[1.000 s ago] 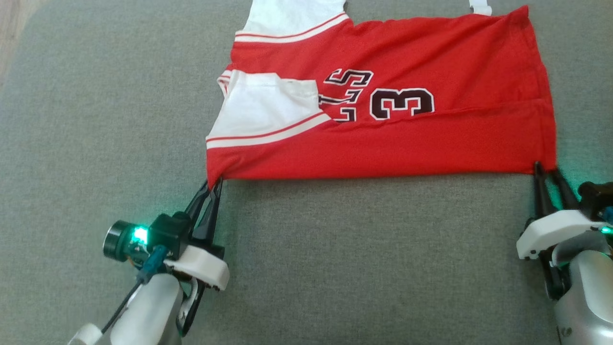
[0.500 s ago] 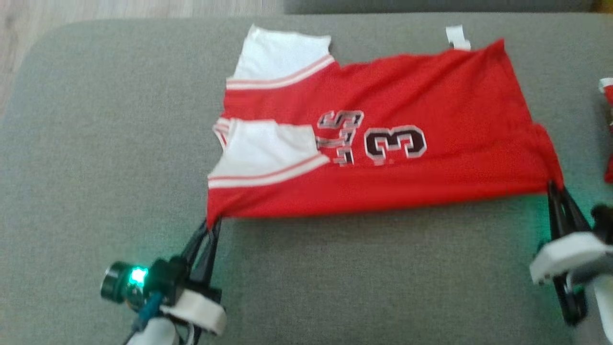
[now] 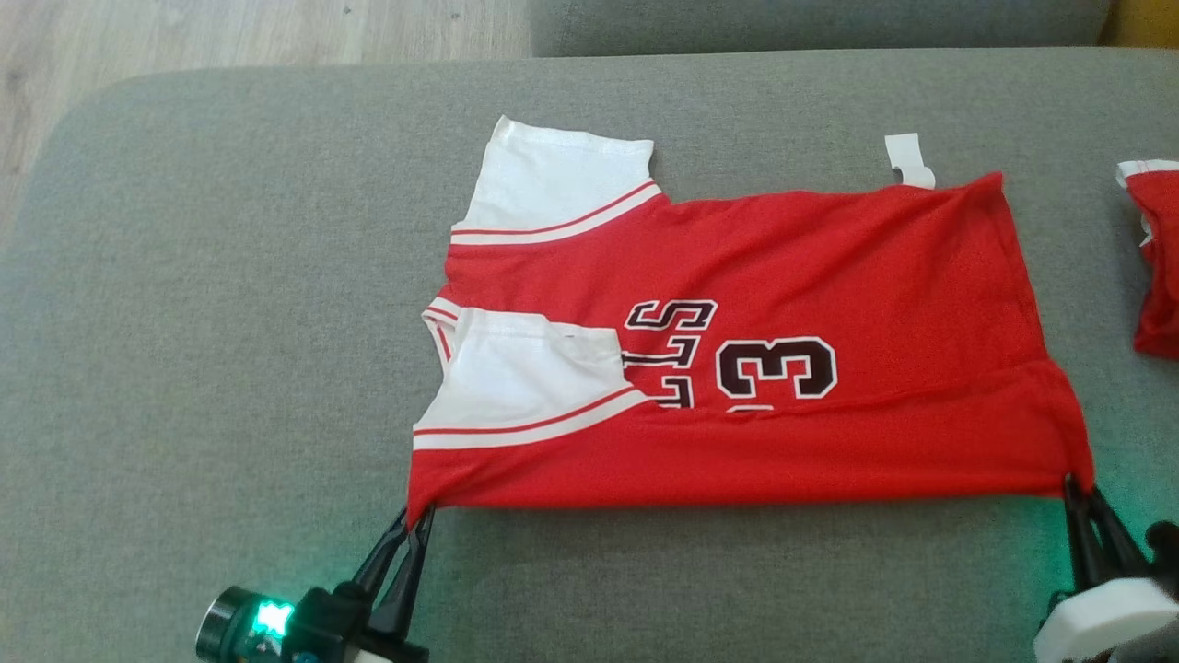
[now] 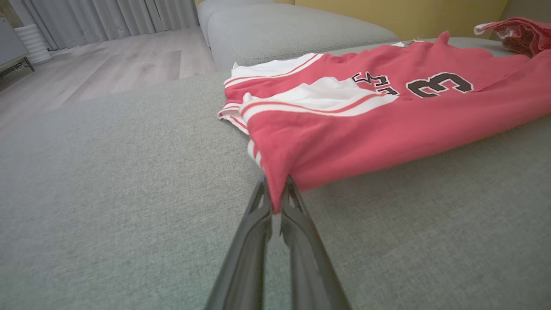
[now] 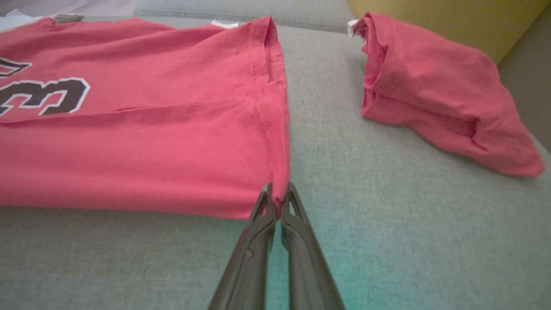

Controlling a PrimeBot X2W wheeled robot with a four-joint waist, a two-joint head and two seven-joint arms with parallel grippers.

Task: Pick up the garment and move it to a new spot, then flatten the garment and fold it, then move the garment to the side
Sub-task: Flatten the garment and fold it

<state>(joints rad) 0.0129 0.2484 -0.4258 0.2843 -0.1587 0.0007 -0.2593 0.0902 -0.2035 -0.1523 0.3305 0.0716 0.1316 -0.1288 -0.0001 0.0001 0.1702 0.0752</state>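
**Item:** garment (image 3: 829, 258), red jersey numbered 3, lying sideways on the grey cushion (image 3: 184, 368), right of centre. A near strip appears folded over the lettering.

**Left gripper** (image 3: 417, 516): fingers clamped on the near-left corner.

**Right gripper** (image 3: 1079, 486): fingers clamped on the near-right corner.

**Step, judged:** folding.

**Next move calls for:** opening both grippers to release the near corners.

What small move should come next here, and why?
Probably release both near corners: the left gripper and right gripper are each shut on a corner of the red mesh number-3 jersey, which lies spread flat on the grey cushion.
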